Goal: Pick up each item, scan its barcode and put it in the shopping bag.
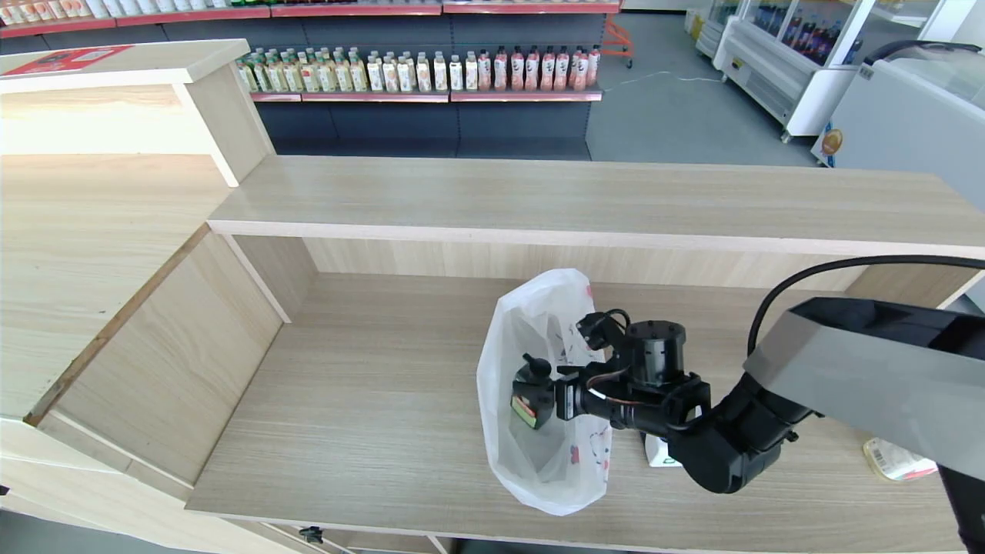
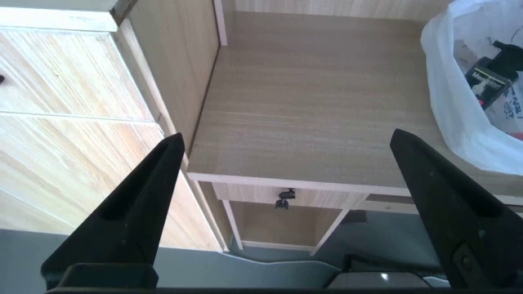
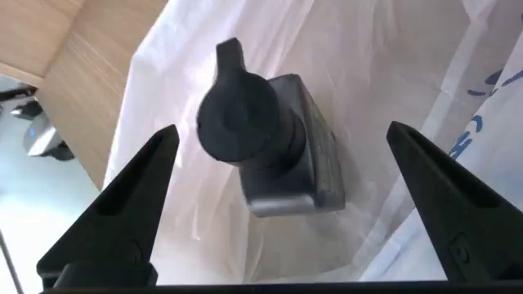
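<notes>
A white plastic shopping bag [image 1: 539,462] stands open on the lower counter shelf [image 1: 369,400]. My right gripper [image 1: 555,398] is at the bag's mouth, fingers spread wide. Beyond it, inside the bag, lies a dark container [image 1: 529,400] with a black knobbed cap and a red and green label. The right wrist view shows that container [image 3: 282,139] against the bag's white plastic [image 3: 384,65], touching neither finger. My left gripper [image 2: 288,140] hangs open and holds nothing, over the shelf's front edge, left of the bag [image 2: 462,122]; the container [image 2: 488,82] shows inside it.
A small white object [image 1: 660,452] stands on the shelf partly under my right arm. A pale round tub lies at the far right. A raised counter top [image 1: 585,196] runs along the back and a wooden side wall [image 1: 185,338] closes the left.
</notes>
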